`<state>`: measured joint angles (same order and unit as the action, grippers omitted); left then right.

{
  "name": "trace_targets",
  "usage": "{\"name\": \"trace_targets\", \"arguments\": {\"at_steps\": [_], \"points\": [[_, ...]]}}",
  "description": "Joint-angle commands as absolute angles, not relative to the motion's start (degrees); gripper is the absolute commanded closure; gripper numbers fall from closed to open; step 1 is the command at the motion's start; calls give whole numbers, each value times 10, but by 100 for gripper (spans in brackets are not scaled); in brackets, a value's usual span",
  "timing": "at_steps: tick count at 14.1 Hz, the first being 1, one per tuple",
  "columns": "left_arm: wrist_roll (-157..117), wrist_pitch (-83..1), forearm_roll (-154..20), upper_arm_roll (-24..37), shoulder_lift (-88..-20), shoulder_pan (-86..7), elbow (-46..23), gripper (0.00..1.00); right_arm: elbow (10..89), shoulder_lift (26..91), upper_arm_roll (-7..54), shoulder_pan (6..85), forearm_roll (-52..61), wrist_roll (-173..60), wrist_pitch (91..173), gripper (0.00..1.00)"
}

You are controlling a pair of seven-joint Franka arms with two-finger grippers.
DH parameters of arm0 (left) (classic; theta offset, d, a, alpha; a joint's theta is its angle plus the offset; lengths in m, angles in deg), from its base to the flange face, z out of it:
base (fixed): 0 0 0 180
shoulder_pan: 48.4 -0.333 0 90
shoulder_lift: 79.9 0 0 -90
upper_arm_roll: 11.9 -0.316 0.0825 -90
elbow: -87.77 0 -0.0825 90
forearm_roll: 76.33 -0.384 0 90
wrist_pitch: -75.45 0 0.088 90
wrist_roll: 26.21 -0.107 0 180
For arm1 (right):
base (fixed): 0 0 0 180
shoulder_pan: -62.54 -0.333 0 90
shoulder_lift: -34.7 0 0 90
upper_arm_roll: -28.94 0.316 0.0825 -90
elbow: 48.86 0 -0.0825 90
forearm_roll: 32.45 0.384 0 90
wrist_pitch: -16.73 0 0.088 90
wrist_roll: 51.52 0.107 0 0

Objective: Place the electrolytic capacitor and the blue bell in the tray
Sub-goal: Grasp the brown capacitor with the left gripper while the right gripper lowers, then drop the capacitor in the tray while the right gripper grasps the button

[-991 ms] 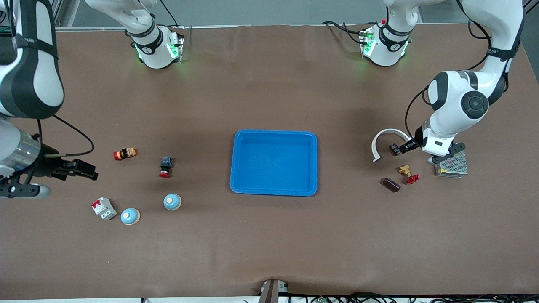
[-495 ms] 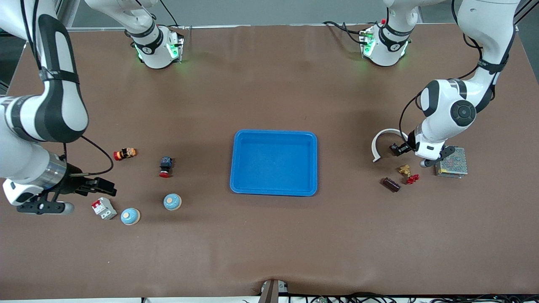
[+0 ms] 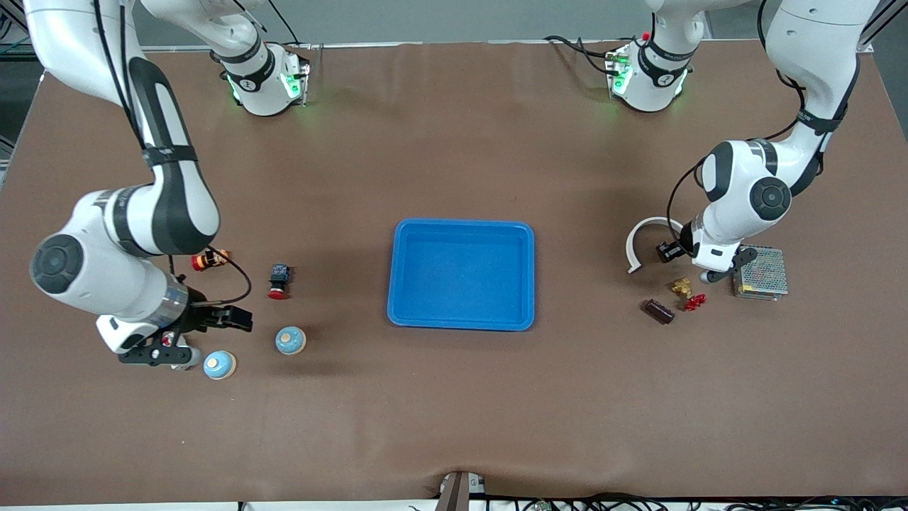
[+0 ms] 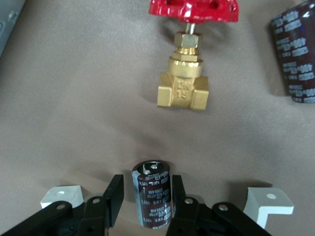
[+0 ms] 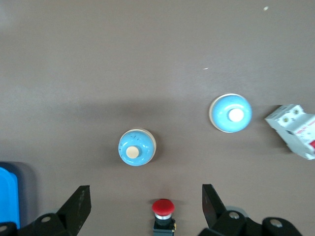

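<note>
Two arms, two targets – nothing in the tray yet.

At three o'clock from the mid-counter tray, we see the left gripper down at the counter. Its jaws straddle the electrolytic capacitor, close in but not clamped, with a sliver of gap on one side. A brass valve lies near. At eight o'clock from the tray, the right gripper hangs with jaws spread wide and empty – one blue bell beside it, a second bell nearer the front camera.
</note>
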<state>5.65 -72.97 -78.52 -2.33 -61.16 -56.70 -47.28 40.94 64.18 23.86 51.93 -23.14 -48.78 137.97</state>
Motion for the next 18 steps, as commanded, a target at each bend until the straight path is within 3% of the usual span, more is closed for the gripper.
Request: {"name": "trace_targets", "arguments": {"at_steps": [1, 4, 10, 15, 18], "points": [[73, -739, -797, -19, -607, -570, -473, 74, 408, 661, 233, 506, -219, -484, 1400, 0], [74, -737, -797, -19, -610, -567, -470, 100, 409, 675, 233, 498, -219, -483, 1409, 0], [156, -709, -797, 29, -650, -567, -455, 100, 479, 674, 233, 478, -219, -483, 1483, 0], [234, -569, -797, 83, -650, -567, -352, 100, 505, 676, 234, 461, -218, -482, 1520, 0], [281, -547, -797, 107, -648, -551, -326, 100, 504, 689, 234, 460, -218, -482, 1536, 0]]}}
